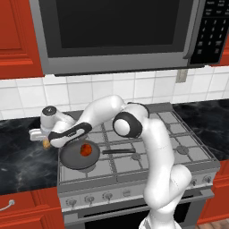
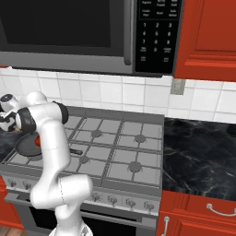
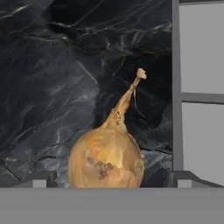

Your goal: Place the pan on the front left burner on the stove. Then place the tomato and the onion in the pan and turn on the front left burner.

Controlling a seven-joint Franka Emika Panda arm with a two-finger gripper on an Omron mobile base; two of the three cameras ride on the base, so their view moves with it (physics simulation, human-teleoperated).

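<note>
Hand view: hand [image 3: 111,177] spread apart around onion [image 3: 106,159] on black counter [image 3: 48,87], beside stove [image 3: 201,87].

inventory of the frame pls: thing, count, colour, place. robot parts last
pan: 1, dark grey-black, on the front left burner of the stove, handle pointing right
tomato: 1, red, inside the pan
onion: 1, tan-yellow, on the black counter left of the stove, between the open finger tips in the hand view
stove: 1, grey, six burners with grid grates, knob row along the front
counter: black marbled, on both sides of the stove
microwave: 1, grey and black, above the stove
wall tiles: white, behind the stove
cabinets: red, upper and lower
arm: 1, white with dark joints, reaching left over the stove
gripper: 1, open, around the onion
</note>
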